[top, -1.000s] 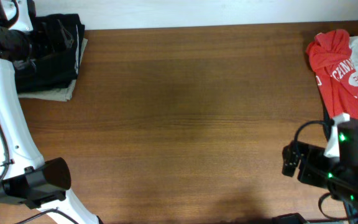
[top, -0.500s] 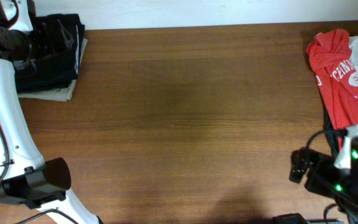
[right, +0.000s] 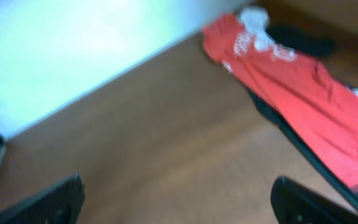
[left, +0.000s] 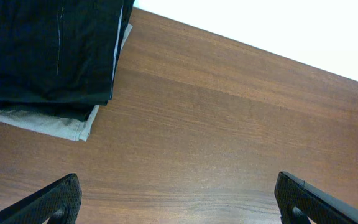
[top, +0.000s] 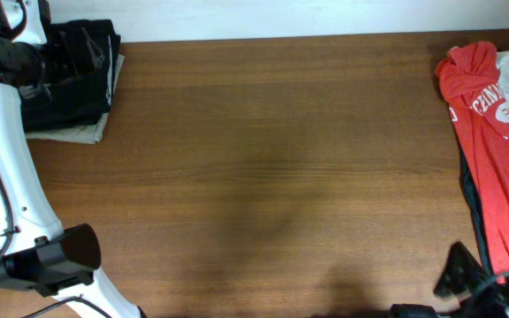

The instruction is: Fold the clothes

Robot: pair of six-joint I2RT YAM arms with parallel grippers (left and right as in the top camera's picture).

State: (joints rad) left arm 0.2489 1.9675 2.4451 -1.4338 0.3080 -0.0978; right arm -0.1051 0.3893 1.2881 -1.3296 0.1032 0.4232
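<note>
At the bottom edge of the left wrist view, the left gripper (left: 178, 200) is spread wide, its two dark fingertips in the lower corners with only bare wood between them. Just beyond it, in the upper left of that frame, a folded black garment (left: 42, 50) lies on top of a folded pale garment (left: 58, 124), whose edge shows beneath it. In the overhead view this stack sits in the upper left corner of the brown wooden surface (top: 272, 159).

The right gripper (right: 179, 202) is likewise spread apart and holds nothing, its fingertips at the lower corners of the blurred right wrist view. Farther off, in the upper right of that frame, a red shirt (right: 291, 81) with white lettering lies crumpled and unfolded. A white garment (right: 253, 18) is bunched at its far end and dark cloth (right: 275, 115) shows along its edge. From overhead the red shirt runs down the right edge of the surface, well apart from the stack.
</note>
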